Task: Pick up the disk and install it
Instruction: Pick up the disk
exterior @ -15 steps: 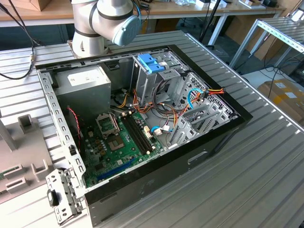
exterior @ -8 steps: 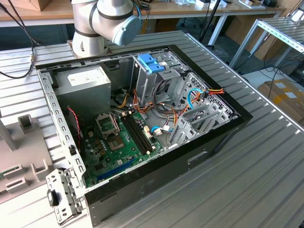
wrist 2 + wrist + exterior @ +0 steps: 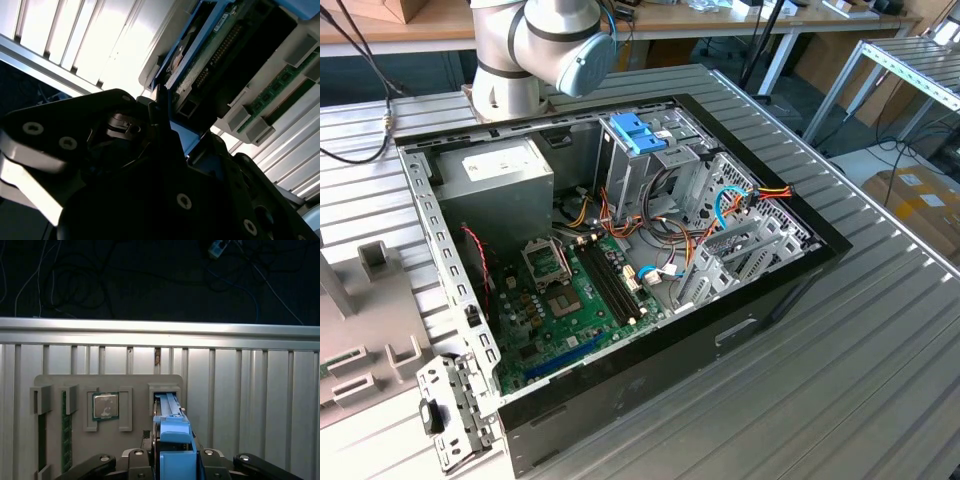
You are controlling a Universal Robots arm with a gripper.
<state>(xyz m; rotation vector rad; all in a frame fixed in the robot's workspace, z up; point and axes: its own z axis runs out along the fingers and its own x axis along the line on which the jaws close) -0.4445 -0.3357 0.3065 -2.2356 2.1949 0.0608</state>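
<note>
While edge-up in the first wrist view's holder (image 3: 107,383), disk (image 3: 169,407) tight in the gripper (image 3: 174,452).

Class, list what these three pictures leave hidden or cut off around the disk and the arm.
1. The disk: label side unseen; in the first wrist view it stands edge-on in the grey holder.
2. Second wrist view: the tool covers much of the disk.
3. Exterior view: the arm is cut off by the top edge.
</note>
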